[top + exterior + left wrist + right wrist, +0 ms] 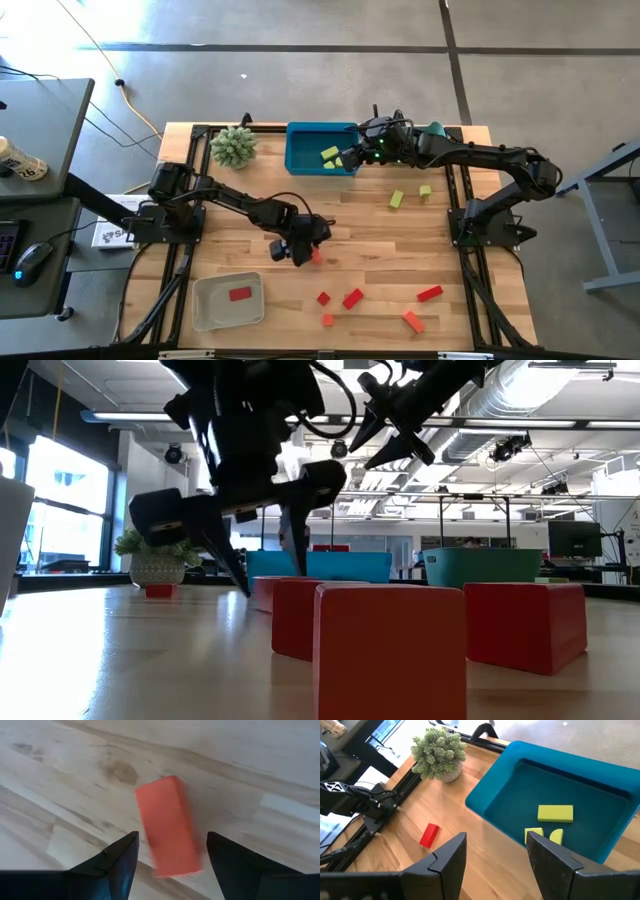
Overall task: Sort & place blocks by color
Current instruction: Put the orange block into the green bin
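Note:
An orange-red bar block (167, 827) lies flat on the wooden table, and my left gripper (172, 837) points steeply down over it. The gripper is open, with one finger on each side of the bar and a gap on both sides. In the high view this gripper (303, 250) is left of the table's middle, the block (316, 257) just beside it. My right gripper (352, 158) hangs open and holds nothing above the blue tray (300, 150) at the far edge. Three yellow-green blocks (555, 813) lie in that tray.
A white tray (205, 310) at the near left holds one red block (240, 294). Red (352, 298) and orange blocks (413, 321) lie near the front edge. Two yellow-green ones (397, 199) lie right of the middle. A spiky plant (234, 146) stands far left, a red block (429, 834) near it.

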